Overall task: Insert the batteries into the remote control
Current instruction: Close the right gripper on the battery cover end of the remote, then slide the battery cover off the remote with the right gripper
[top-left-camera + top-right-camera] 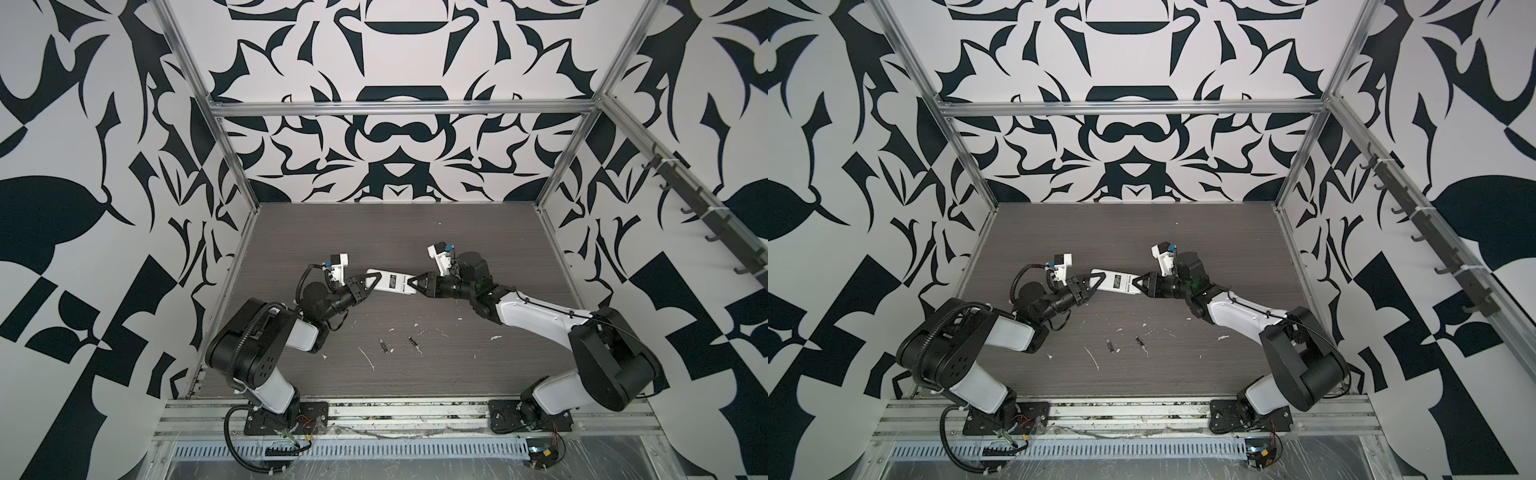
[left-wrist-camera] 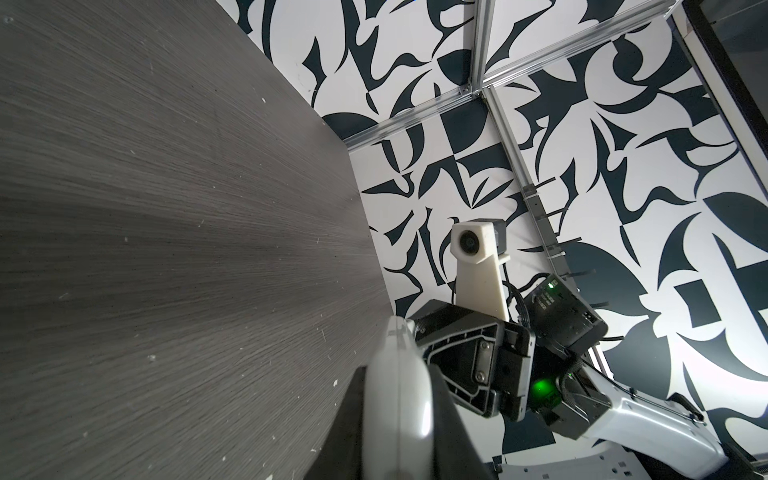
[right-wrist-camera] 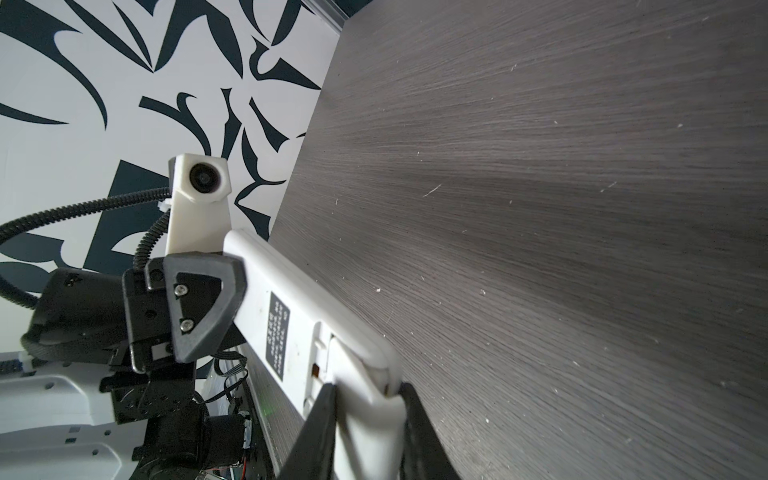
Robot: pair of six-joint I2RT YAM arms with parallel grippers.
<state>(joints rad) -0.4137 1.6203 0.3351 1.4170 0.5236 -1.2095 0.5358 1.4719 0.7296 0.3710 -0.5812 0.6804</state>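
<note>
Both arms are on the remote control, which is held above mid-table with its white back and black label facing up. The left pincer is clamped on one end and the right pincer on the other. The right wrist view shows that pincer's fingers pressed against both faces of its end. The remote is lifted clear of the table.

Progress looks early to me. The batteries lie loose on the table between the remote and the front edge, a little apart from each other, and neither is loaded. The end of the remote by the right pincer shows a seam and a small brown spot, but I can't make out whether the cover is on or off. What's left, as I read it: get the compartment open if it isn't, pick up each battery and seat it. With both pincers occupied, one would have to let go first.

There's plenty of room. The far half of the table is bare up to the back edge. Patterned walls and frame posts rise straight from the back and side edges, so there's no overhang to use there. The arms take up the two front corners. White scraps litter the table near the batteries, some lying just beside them.
</note>
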